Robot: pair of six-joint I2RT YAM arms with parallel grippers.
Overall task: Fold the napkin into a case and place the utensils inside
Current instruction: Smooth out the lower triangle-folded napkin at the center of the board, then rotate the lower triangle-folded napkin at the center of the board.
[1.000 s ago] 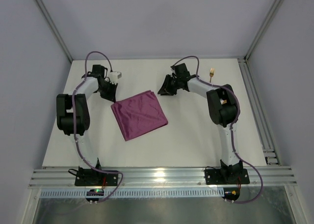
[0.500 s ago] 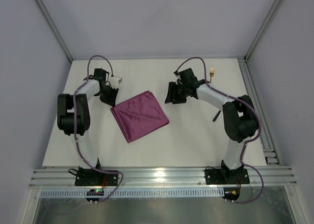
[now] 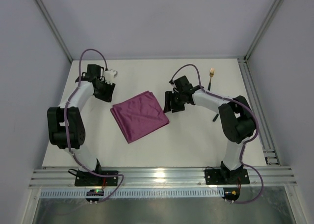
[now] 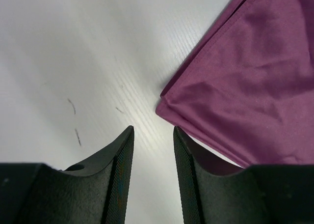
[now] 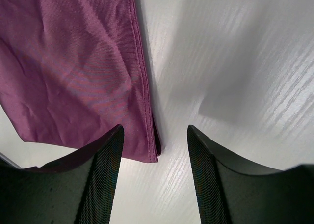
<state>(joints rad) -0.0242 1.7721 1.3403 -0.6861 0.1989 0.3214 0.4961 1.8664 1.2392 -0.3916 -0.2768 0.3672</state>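
Top external view: folded napkin (image 3: 140, 116) flat at centre of surface (image 3: 186, 140), between 2 end effectors. Empty left end effector (image 3: 105, 92) narrowly parted just beside its left corner; empty right end effector (image 3: 171, 103) wide at its right edge. Gold fork (image 3: 211, 73) far right.

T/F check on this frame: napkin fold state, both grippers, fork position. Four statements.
1. The napkin lies folded on the table between the two arms. True.
2. The left gripper is clamped on the napkin's corner. False: its jaws stand apart over bare table, and the corner lies just beside them.
3. The fork is tucked inside the napkin. False: it lies on the table at the far right, apart from the cloth.
4. The right gripper is open at the napkin's hemmed edge. True.
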